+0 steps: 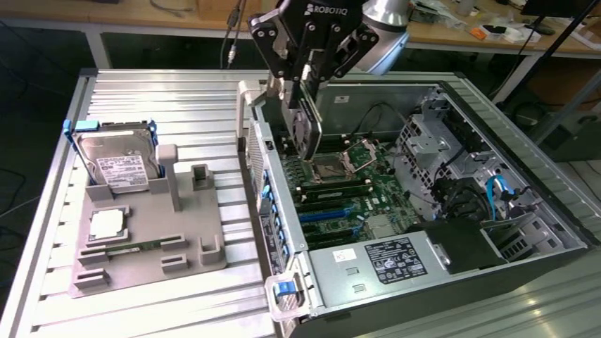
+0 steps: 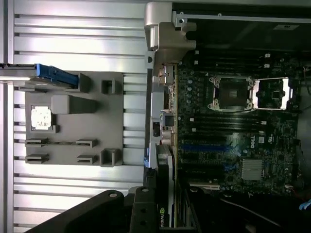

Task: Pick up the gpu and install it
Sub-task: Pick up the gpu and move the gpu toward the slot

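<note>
The gpu (image 1: pixel 308 137) hangs edge-down from my gripper (image 1: pixel 302 98), which is shut on its upper edge. It is a thin dark card with a metal bracket side. It hovers over the left part of the open computer case (image 1: pixel 281 232), above the motherboard (image 1: pixel 348 190) and beside the case's rear wall. The blue expansion slots (image 1: pixel 331 213) lie lower on the board, nearer the camera than the card. In the wrist view the gpu (image 2: pixel 166 189) shows edge-on, close to the case's rear wall and level with the board's (image 2: pixel 228 136) blue slots (image 2: pixel 204 148).
A grey fixture (image 1: pixel 141 239) on the ribbed metal table holds an upright hard drive (image 1: pixel 117 165), a processor chip (image 1: pixel 108 224) and a memory stick (image 1: pixel 127 246). Inside the case are an open CPU socket (image 1: pixel 336 165), drive cages (image 1: pixel 441 155) and the power supply (image 1: pixel 395 260).
</note>
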Available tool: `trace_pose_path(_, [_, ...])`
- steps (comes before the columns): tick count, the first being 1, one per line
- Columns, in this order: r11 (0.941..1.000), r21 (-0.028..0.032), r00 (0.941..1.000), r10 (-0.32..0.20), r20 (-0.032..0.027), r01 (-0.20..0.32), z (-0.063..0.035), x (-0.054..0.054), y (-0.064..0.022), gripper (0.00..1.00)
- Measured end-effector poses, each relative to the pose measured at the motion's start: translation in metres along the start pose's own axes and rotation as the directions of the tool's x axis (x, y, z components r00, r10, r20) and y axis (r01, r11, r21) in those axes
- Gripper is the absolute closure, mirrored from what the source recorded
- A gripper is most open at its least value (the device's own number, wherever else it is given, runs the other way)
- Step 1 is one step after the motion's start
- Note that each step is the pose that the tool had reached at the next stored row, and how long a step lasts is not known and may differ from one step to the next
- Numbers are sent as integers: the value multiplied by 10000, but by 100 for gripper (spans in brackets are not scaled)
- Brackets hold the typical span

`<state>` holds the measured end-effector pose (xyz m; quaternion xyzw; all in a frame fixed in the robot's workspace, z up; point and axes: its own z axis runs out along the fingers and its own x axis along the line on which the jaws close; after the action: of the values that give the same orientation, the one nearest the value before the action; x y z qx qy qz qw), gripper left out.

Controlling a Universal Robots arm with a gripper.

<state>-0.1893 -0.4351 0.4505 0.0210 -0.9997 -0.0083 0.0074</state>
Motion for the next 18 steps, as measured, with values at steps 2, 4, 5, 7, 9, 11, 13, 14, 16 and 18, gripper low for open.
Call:
trace_pose_path(2, [10000, -1, 10000, 0, -20, 0, -12, -64, -6, 73])
trace_pose_path(4, [10000, -2, 10000, 2, -42, -2, -25, -129, -11, 73])
trace_pose_path(5, [10000, -2, 10000, 1, -53, -1, -31, -161, -14, 73])
trace_pose_path(7, [10000, -3, 10000, 1, -78, -1, -45, -231, -20, 73])
trace_pose_path(9, [10000, -5, 9999, 2, -100, -2, -57, -295, -26, 73])
trace_pose_path(11, [10000, -5, 9999, 1, -123, -1, -69, -359, -31, 73])
trace_pose_path(13, [10000, -6, 9999, 3, -147, -3, -82, -426, -36, 73])
trace_pose_path(14, [10000, -6, 9999, 3, -157, -3, -88, -456, -39, 73])
trace_pose_path(16, [10000, -7, 9998, 3, -181, -3, -101, -524, -44, 73])
trace_pose_path(18, [10000, -8, 9998, 3, -203, -3, -113, -587, -50, 73])
